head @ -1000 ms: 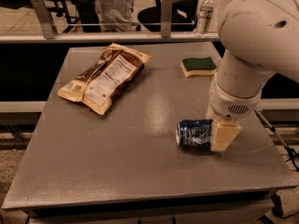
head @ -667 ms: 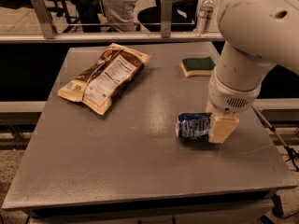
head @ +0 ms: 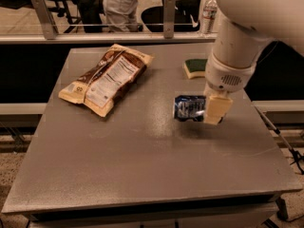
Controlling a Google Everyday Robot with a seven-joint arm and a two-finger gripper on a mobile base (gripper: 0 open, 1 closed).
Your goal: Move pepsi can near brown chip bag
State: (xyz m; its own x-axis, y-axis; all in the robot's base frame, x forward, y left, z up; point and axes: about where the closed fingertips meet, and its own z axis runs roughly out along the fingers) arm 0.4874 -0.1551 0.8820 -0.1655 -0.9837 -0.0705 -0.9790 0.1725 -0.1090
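The pepsi can, dark blue with white print, lies sideways in my gripper, right of the table's middle. It hangs a little above the table, with its shadow under it. One cream finger shows on the can's right end; the other finger is hidden. The gripper is shut on the can. The brown chip bag, large and flat with a white nutrition panel, lies at the back left of the table, well to the left of the can.
A green-and-yellow sponge lies at the back right, just behind the gripper. A clear water bottle stands beyond the rail behind the grey table. My white arm fills the upper right.
The gripper has lifted the pepsi can off the table and carried it slightly left and away. The chip bag and sponge have not moved.
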